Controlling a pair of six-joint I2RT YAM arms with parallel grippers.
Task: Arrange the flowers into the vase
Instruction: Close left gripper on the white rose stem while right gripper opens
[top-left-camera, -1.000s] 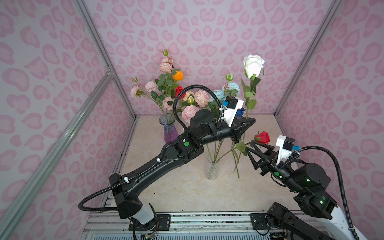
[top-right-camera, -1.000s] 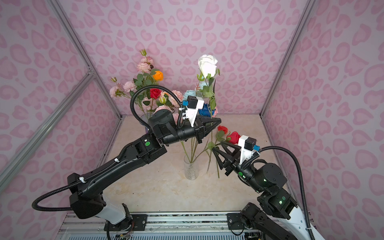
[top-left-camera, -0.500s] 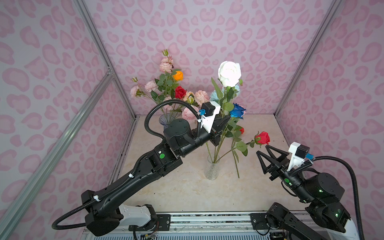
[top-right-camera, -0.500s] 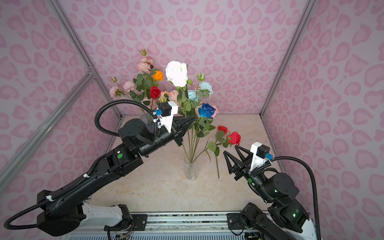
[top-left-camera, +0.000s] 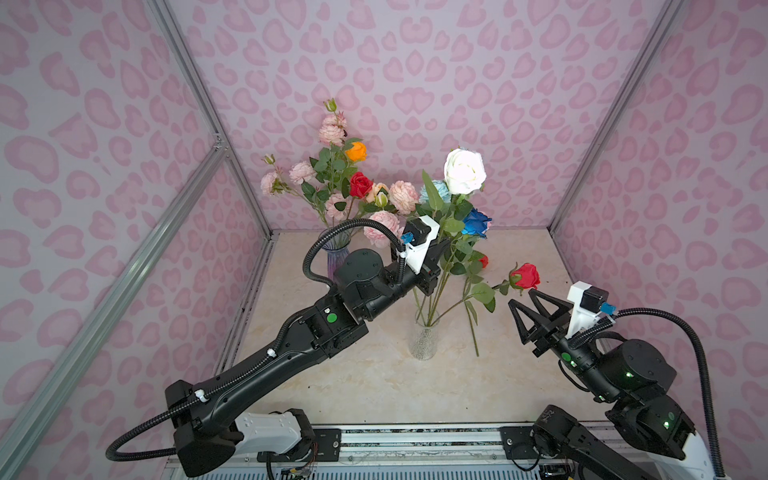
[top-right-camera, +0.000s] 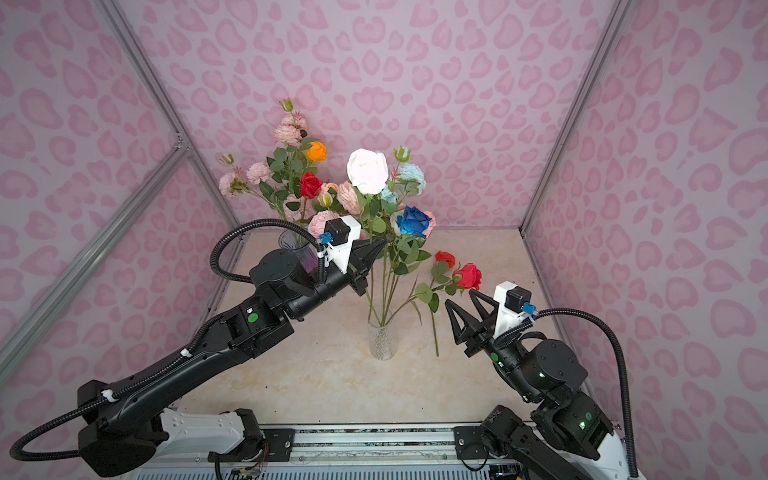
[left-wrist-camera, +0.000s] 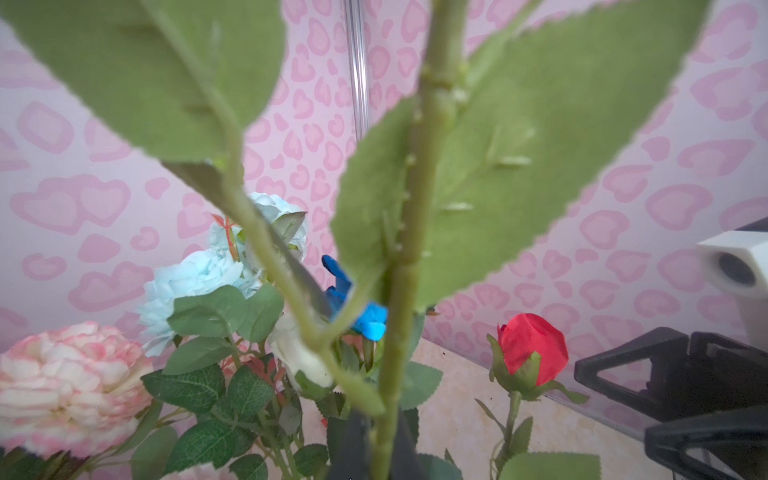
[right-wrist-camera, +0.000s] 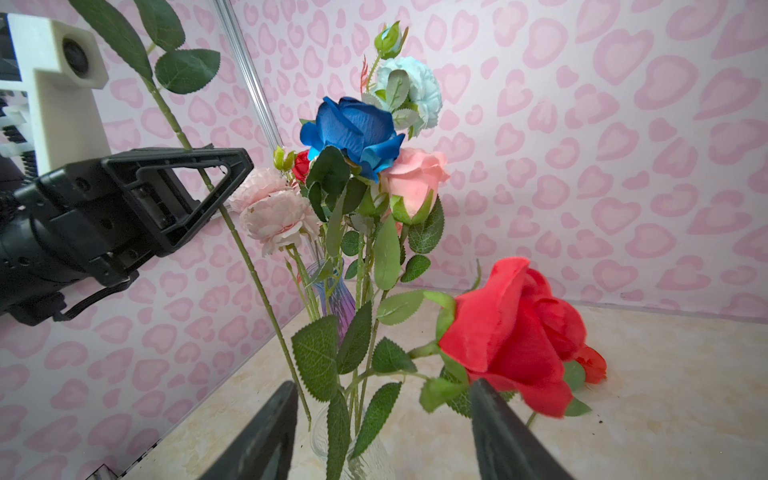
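On the top views' clock face, a purple vase (top-left-camera: 334, 259) with pink blooms stands at 10 o'clock, clear of the work. Next, the left gripper (top-right-camera: 376, 248) is clenched on the stem (right-wrist-camera: 257, 270) of the white rose (top-left-camera: 464, 176). The stem runs near upright, bloom toward 12 and foot toward 6. Its foot ends at the mouth of the clear vase (top-left-camera: 424, 343); whether it is inside I cannot tell. That vase lies at 6 from this gripper, so I judge the coming move to be a release of the stem. The mouth is crowded with stems. A red rose (top-left-camera: 525, 276) leans out of it toward 3. The right gripper (top-left-camera: 523, 298) gapes empty just beside that bloom, farther from the white rose. Open table lies toward 6.
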